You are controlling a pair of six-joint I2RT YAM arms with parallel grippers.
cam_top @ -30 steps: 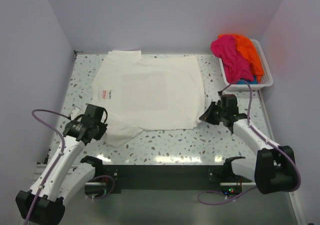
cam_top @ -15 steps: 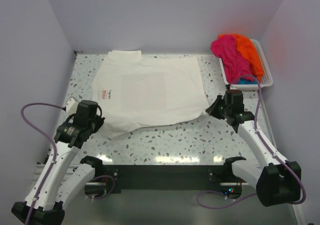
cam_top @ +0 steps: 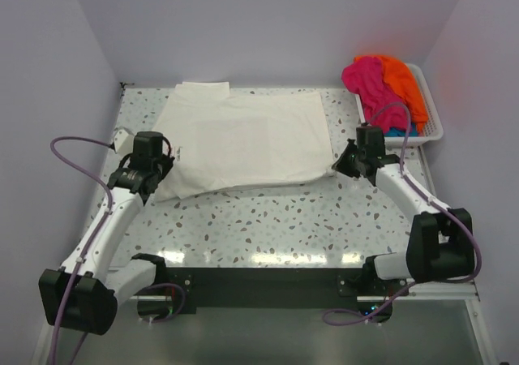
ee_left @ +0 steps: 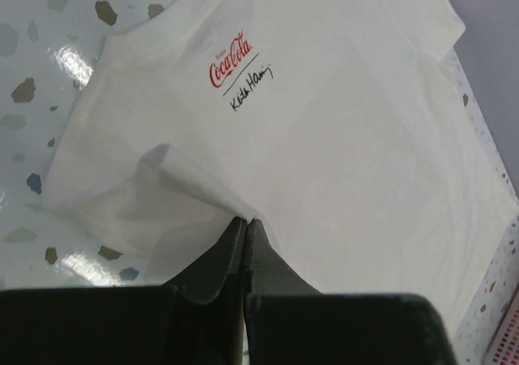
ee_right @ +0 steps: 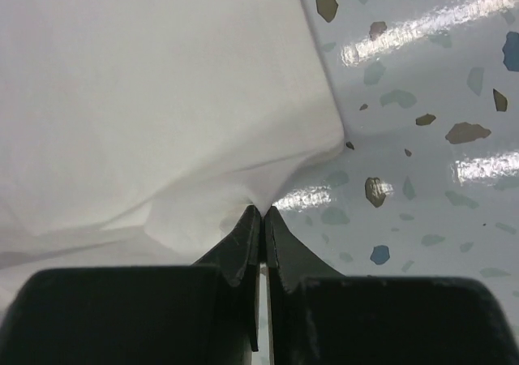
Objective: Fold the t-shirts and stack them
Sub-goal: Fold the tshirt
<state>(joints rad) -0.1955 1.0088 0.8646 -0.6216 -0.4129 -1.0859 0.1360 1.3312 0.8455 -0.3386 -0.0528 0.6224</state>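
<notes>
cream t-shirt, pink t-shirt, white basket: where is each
cream t-shirt (cam_top: 251, 142): top external view, middle of its body.
pink t-shirt (cam_top: 369, 85): top external view, its bunched middle, in the basket.
white basket (cam_top: 433, 120): top external view, its right wall.

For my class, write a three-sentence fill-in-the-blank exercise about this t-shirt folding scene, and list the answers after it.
1. The left gripper and right gripper are both ____ on the near edge of the cream-white t-shirt.
2. The red logo on that shirt reads ____.
3. The pink t-shirt and orange t-shirt lie piled in a white slatted ____.

Answers: shut; Coca-Cola; basket
</notes>
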